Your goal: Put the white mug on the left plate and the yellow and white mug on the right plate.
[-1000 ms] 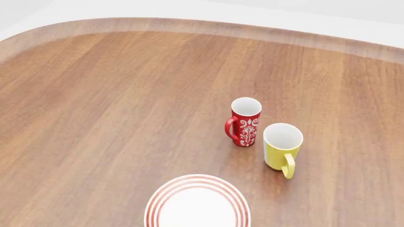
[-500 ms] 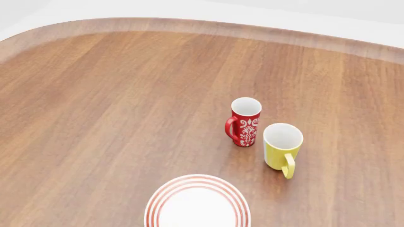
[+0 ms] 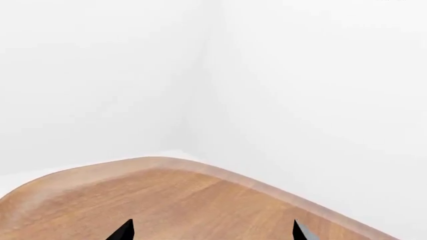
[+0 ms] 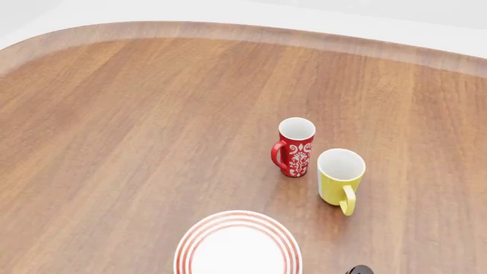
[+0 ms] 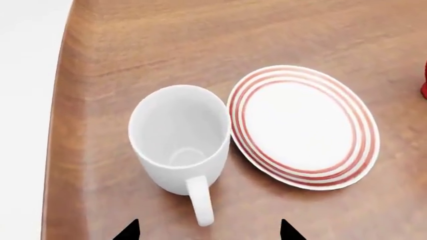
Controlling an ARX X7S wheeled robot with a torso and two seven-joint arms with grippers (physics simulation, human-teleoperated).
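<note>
Right gripper (image 5: 207, 231) is hanging above the white mug (image 5: 180, 142) with jaws apart, holding nothing. This mug is standing upright on the table (image 5: 167, 45), just beside a red-ringed plate (image 5: 303, 126). Left gripper (image 3: 212, 231) is also open.

Bright, even light — soft shadows, sharp renders.

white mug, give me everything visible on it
The white mug shows only in the right wrist view. It is plain, glossy white, ceramic-looking, narrowing toward its base, with a white loop handle pointing at the right end effector. It stands upright and empty on the wooden table near the table's edge, right beside a red-ringed plate; whether they touch I cannot tell. The open end effector hovers by the handle, not holding it.
</note>
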